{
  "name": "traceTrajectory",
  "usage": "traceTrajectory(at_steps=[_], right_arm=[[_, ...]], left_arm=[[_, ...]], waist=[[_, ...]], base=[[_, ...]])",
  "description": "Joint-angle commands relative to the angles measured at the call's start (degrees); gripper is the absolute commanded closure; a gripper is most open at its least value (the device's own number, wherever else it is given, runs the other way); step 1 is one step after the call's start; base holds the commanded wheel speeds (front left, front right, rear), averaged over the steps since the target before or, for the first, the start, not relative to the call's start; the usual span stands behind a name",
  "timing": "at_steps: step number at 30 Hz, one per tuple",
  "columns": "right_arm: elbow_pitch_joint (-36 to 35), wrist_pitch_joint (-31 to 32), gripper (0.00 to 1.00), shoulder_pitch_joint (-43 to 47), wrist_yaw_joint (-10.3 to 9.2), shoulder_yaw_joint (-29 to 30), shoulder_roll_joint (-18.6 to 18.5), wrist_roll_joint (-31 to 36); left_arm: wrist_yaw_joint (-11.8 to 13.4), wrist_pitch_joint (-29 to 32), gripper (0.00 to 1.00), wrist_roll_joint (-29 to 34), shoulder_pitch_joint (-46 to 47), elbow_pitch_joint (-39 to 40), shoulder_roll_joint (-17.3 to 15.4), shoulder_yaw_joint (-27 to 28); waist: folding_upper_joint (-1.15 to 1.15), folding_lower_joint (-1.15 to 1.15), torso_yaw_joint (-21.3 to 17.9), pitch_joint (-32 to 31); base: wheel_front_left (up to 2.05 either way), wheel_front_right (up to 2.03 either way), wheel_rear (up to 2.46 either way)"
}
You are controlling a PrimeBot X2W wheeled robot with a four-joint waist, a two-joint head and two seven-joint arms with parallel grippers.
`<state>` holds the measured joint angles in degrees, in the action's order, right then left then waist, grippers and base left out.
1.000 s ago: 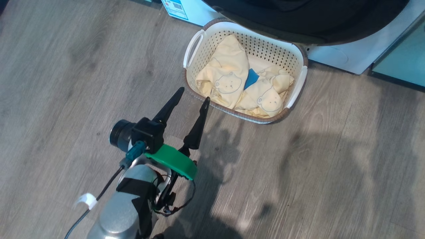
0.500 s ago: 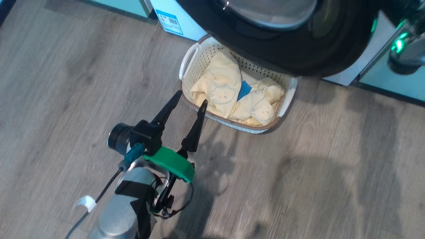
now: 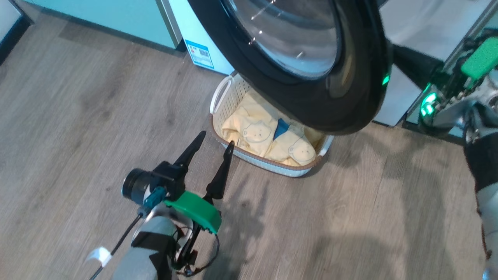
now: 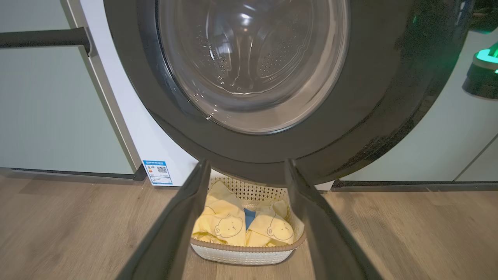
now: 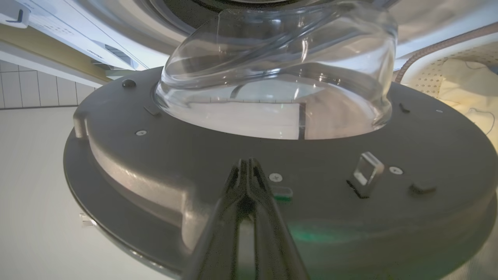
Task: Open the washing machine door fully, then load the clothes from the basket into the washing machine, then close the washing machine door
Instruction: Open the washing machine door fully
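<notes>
While your left gripper (image 3: 216, 138) hangs spread-fingered just short of the basket (image 3: 272, 167) holding the clothes (image 3: 256, 134), your right gripper (image 5: 247, 161), fingers pressed together, points at the inner face of the washing machine door (image 5: 155, 163).

One of most things, two bears

We count one washing machine (image 4: 149, 147), one washing machine door (image 4: 389, 97), one basket (image 4: 241, 254), one blue sticker (image 4: 157, 172), one scrap of blue fabric (image 4: 249, 218) and two bear faces (image 4: 227, 226) on the clothes (image 4: 218, 202).
</notes>
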<state>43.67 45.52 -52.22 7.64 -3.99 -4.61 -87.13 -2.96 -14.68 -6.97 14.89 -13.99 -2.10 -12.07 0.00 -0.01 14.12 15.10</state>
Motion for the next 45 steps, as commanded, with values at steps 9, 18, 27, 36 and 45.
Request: traceTrajectory(at_steps=[9,18,27,36,45], right_arm=[[-6.9,-0.8,1.0,5.5,-0.15,-8.2,1.7,-6.9],[-9.8,-4.1,1.0,8.6,-0.15,-15.6,1.7,-12.3],[-11.8,-7.1,1.0,10.8,-0.15,-22.5,1.7,-17.1],[-12.7,-9.8,1.0,11.7,-0.15,-27.2,1.7,-21.3],[-12.4,-11.4,1.0,12.1,-0.15,-29.2,1.7,-23.5]], left_arm=[[-0.9,-0.3,0.0,1.3,-1.7,0.7,-0.8,3.3],[-1.2,-0.3,0.0,1.6,-2.5,0.3,-0.8,3.7],[-1.2,-0.3,0.0,1.7,-3.1,-0.1,-0.8,3.7],[-1.2,-0.3,0.0,1.6,-3.4,-0.4,-0.8,3.6],[-0.9,-0.3,0.0,1.5,-3.7,-0.5,-0.8,3.5]], waist=[[0.0,0.01,-0.2,-3.5],[0.0,0.01,0.1,-4.8],[0.0,0.01,0.7,-6.1],[0.0,0.01,1.1,-6.7],[0.0,0.01,0.8,-7.2]], base=[[0.0,0.0,0.0],[0.0,0.0,0.0],[0.0,0.0,0.0],[0.0,0.0,0.0],[0.0,0.0,0.0]])
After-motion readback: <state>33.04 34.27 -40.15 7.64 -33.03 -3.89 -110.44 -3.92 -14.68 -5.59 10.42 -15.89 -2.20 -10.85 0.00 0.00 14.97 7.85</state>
